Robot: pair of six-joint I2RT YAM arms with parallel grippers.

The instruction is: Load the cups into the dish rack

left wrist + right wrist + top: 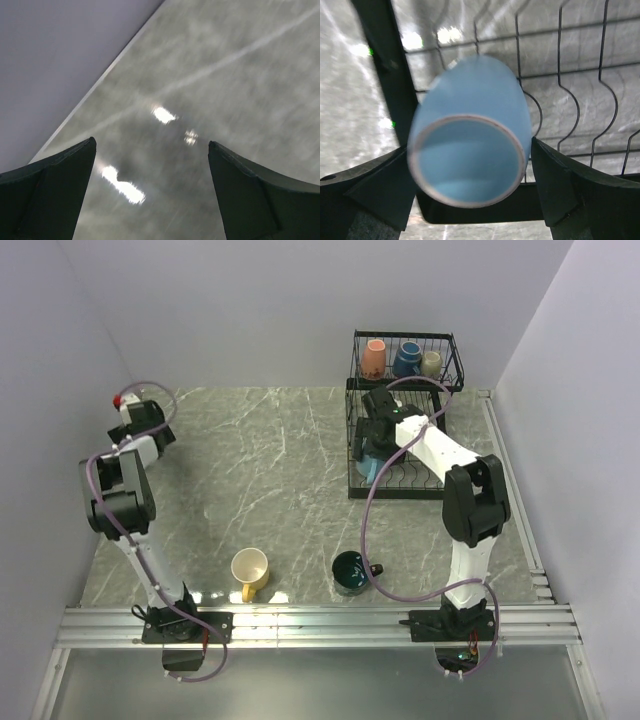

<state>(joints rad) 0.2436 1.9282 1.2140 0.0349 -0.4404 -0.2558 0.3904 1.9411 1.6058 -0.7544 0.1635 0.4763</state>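
Reaching into the lower tray of the black wire dish rack [405, 495] at the far right of the marble-patterned table [250, 460], the right gripper [470, 147] has its two dark fingers [570, 195] set against opposite sides of the light blue mug [470, 157]. It holds the mug with the closed base turned toward the wrist camera and the tray's wavy wire slots just behind. The mug's outline is blurred in that view. From above, the mug shows as a blue patch at the left side of the lower tray, beneath the wrist. Three mugs stand mouth-down in a row in the raised upper basket: the orange-pink mug [375, 358] on the left, the dark navy blue mug [407, 359] in the middle and the olive-grey mug [431, 363] on the right. Two more sit on the table near the arm bases, well apart from the rack. The yellow mug [249, 570] stands upright with its handle toward the near edge, and the dark teal green mug [350, 572] sits to its right. The left gripper [150, 145] hangs at the far left by the wall, jaws spread wide with only bare tabletop between them.
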